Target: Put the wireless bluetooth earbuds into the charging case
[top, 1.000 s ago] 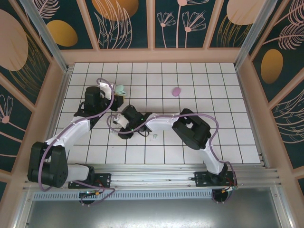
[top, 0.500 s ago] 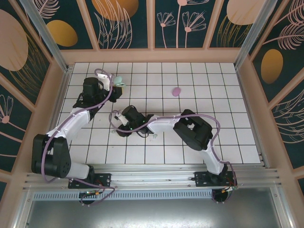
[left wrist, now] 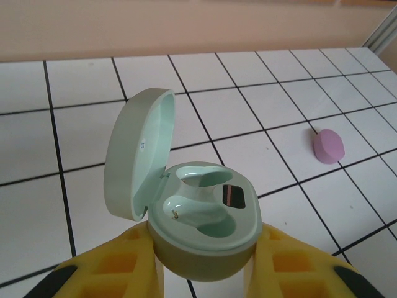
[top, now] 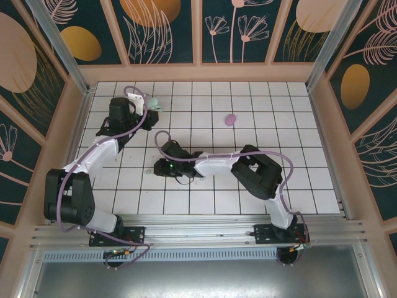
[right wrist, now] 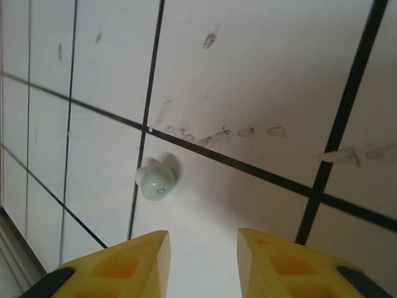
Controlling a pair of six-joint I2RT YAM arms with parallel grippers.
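Holding the open mint charging case point(left wrist: 201, 214) with the left gripper point(left wrist: 202, 268) jaws closed on it, wells looking empty, right gripper point(right wrist: 202, 251) jaws open near a mint earbud point(right wrist: 156, 180) on the surface point(right wrist: 248, 74), nothing inserted yet.

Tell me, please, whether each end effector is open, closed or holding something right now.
Left end effector: closed on the open mint charging case.
Right end effector: open and empty, near a mint earbud.
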